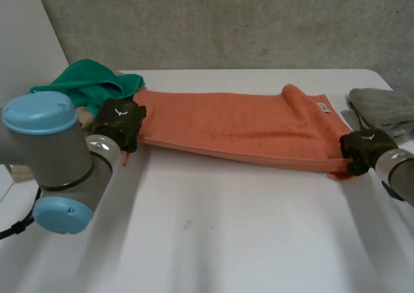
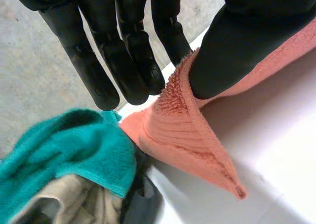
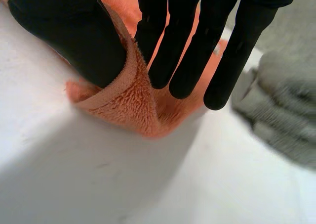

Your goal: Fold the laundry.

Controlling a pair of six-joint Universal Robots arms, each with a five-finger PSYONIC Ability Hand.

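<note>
An orange towel [image 1: 239, 128] lies stretched across the white table [image 1: 213, 235], its near edge held up between my hands. My left hand [image 1: 121, 120] grips its left end: in the left wrist view the thumb [image 2: 237, 46] pinches the towel's corner [image 2: 182, 130] against the fingers [image 2: 128, 66]. My right hand [image 1: 363, 147] holds the towel's right near corner. In the right wrist view the thumb [image 3: 74, 36] presses the orange edge [image 3: 123, 95] against the straight fingers [image 3: 197, 51].
A green cloth [image 1: 90, 83] lies heaped at the table's back left, beside my left hand, over beige and dark cloth [image 2: 84, 201]. A folded grey towel [image 1: 383, 108] rests at the back right, next to my right hand.
</note>
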